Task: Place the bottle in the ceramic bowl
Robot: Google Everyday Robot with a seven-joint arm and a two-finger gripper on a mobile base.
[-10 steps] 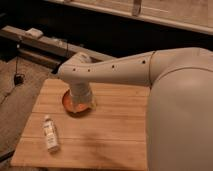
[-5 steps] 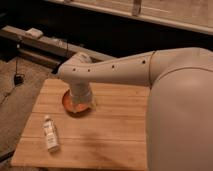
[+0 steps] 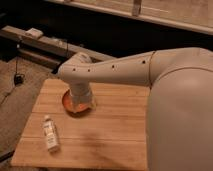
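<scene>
Hanging over round glazed ceramic bowl (image 3: 67, 104), pincer (image 3: 80, 103).

bottle (image 3: 50, 134) whitish, pale label | ceramic bowl (image 3: 66, 103) orange-brown | table (image 3: 120, 135) light wood-grain

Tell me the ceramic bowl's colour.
The ceramic bowl is orange-brown, seen in the camera view beneath the gripper.

One bottle (image 3: 50, 133) lies near left on the one worktop (image 3: 120, 132); one ceramic bowl (image 3: 67, 103) sits farther back, left of centre. One robot arm (image 3: 117, 71) reaches in from the right, its one pincer (image 3: 79, 101) down over the bowl. One pale flat object (image 3: 34, 33) rests on the far-left ledge
</scene>
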